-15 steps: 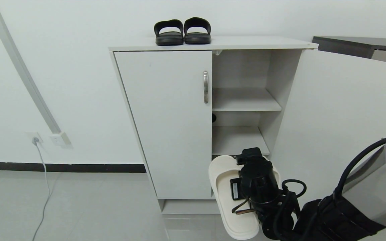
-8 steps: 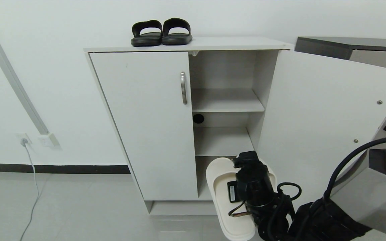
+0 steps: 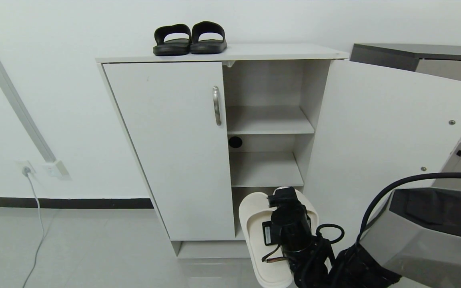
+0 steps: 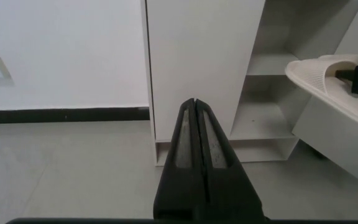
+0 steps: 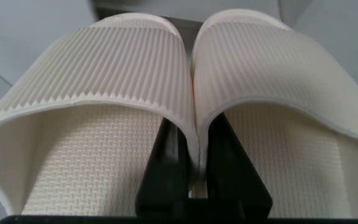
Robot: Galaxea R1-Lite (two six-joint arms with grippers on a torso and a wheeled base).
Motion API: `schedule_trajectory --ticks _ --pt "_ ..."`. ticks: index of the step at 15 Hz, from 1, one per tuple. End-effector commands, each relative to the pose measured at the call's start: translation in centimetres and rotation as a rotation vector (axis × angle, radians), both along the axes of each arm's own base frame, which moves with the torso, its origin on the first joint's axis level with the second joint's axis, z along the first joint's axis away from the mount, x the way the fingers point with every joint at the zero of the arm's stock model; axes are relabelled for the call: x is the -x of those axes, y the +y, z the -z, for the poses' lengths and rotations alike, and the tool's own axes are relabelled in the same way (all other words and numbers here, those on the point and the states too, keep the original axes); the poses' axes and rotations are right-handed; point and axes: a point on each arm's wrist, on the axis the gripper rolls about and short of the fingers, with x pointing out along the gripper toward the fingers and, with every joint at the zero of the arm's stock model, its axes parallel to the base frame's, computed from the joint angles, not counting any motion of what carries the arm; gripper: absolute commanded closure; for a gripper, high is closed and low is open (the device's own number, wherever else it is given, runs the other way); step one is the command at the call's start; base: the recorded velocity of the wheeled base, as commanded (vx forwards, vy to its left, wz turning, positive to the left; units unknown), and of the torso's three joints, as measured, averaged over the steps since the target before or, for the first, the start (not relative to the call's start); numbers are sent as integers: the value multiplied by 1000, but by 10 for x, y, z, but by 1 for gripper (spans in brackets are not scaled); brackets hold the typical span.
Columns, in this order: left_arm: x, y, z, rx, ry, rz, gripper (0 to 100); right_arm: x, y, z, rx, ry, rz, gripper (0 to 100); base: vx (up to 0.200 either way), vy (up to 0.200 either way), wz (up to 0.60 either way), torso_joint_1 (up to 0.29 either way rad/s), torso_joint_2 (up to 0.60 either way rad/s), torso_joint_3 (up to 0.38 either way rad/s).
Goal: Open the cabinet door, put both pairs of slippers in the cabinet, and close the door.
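White slippers (image 3: 252, 224) sit pinched together in the right gripper (image 5: 193, 149). The open cabinet (image 3: 268, 170) is just ahead. Next, I think: push them in, let go.

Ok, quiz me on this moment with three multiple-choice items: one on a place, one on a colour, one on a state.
1. Where are the black slippers?
A. On top of the cabinet
B. On a shelf
C. On the floor

2. What colour are the slippers in the right gripper?
A. Black
B. Blue
C. White

3. How is the left gripper?
A. Open
B. Shut, empty
C. Shut on a slipper

Answers:
1 A: they sit side by side on the cabinet's top panel.
2 C: the right wrist view shows a white pair clamped in it.
3 B: its fingers meet with nothing between them.
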Motion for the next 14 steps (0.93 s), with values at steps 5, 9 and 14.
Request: schedule_trajectory --ticks 5,9,14 --pt "0 0 0 0 2 0 100 -12 11 8 -11 -3 -8 100 0 0 0 0 0 0" --pt "0 0 0 0 2 0 100 -21 17 14 -17 -11 -3 100 0 0 0 0 0 0" --pt "0 0 0 0 2 2 100 -29 23 21 -15 -16 1 100 0 0 0 -1 0 -51"
